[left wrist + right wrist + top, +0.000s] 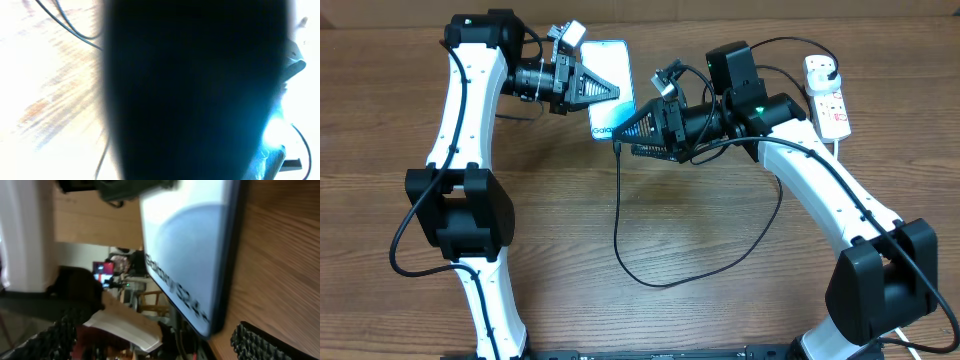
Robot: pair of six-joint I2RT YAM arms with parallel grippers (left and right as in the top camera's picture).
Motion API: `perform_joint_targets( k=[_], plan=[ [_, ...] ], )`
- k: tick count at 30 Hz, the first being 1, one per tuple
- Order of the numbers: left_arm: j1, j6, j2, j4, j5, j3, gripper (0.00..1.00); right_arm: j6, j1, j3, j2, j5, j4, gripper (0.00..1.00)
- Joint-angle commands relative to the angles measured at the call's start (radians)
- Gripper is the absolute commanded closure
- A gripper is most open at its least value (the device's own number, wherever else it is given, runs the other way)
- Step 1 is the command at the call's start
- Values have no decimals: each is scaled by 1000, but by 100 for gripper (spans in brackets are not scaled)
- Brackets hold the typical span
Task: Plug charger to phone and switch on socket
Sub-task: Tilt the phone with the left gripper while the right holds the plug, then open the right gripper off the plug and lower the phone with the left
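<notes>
The phone (pixel 612 70) has a light blue-teal screen and is tilted up off the table. My left gripper (pixel 595 88) is shut on its left edge. The phone's dark body (pixel 195 90) fills the left wrist view and hides the fingers. My right gripper (pixel 625 140) is open at the phone's bottom edge, its fingers wide apart (pixel 160 345) below the phone (pixel 185 245). The thin black charger cable (pixel 620 230) starts right at that bottom edge and loops down across the table. Whether its tip is seated I cannot tell. The white socket (pixel 830 100) lies at the far right.
The charger cable curves back up under my right arm (pixel 820 190), where its far end is hidden. A thick white cord runs down from the socket's near end. Thin dark cables (pixel 75 32) cross the washed-out table in the left wrist view.
</notes>
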Motion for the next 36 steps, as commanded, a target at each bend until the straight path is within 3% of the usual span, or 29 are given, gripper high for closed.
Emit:
perform_joint_targets(
  k=[1,4,11,18,22,27,33,36],
  plan=[
    [6,-67,-22,55,-44,8,96,-36,-4,26,2,100,-27,0],
    [6,-143,-21,103,-88,8,96,-42,-6,26,2,115,-53,0],
    [3,-158,-21,134,-111,8,96,-42,-6,26,2,274,-139,0],
    [2,-158,-20,130,-86,8,96,-83,-5,26,2,254,-199,39],
    [1,-178,-20,132,-47,8,96,-114,-5,26,2,208,-235,48],
    [2,-195,-20,141,-95,8,96,-112,-13,26,2,270,-260,49],
    [-21,-313,-20,194,-358,8,96,-113,-60,26,2,369,-329,48],
    [-37,-361,-20,238,-408,8,96,-113,-99,26,2,368,-362,48]
  ],
)
